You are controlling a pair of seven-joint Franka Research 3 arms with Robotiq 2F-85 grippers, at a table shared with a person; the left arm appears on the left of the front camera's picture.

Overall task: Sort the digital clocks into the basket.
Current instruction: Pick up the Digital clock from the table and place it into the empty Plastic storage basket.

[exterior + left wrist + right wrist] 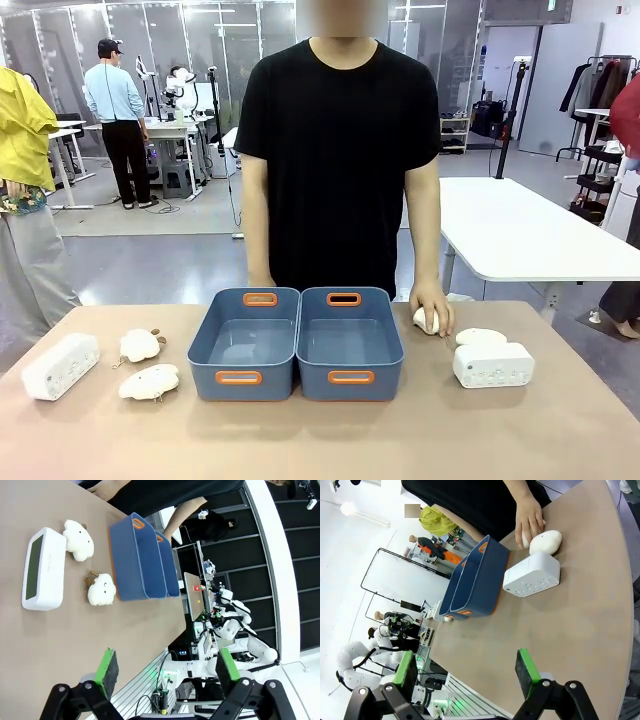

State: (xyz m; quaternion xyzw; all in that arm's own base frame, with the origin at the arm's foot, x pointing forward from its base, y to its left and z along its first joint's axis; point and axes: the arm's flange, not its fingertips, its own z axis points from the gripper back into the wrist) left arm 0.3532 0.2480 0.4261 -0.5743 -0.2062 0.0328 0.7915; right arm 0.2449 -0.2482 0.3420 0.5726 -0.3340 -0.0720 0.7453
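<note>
Table (320, 440): flat, matte tan top.

Two identical baskets at the middle far side, side by side and touching: left basket (270, 382), right basket (385, 382). Smooth blue plastic, rectangular, rounded corners, orange-rimmed handle slots on the short walls. Nothing inside either.

Left clock (60, 366): white glossy plastic box with rounded edges, on the table well to the left of the baskets. The left wrist view shows the grey-green screen on one broad face (44, 569).

Right clock (493, 365): same shell, on the table right of the right basket, with the row of small buttons facing the robot (532, 574).

Plush toys are cream, lumpy and soft. Two sit between the left clock and the left basket (140, 345) (150, 382). One smooth oval one (480, 338) is just behind the right clock, probably touching it, though the angle is too flat to be sure. One more sits under the person's hand (435, 315), which rests on it near the right basket's far corner.

Left gripper (167, 669): jaws spread wide, green pads bare, holding nothing, above the table off the left clock.

Right gripper (466, 672): jaws also fully apart, nothing between the pads, above the table short of the right clock.
</note>
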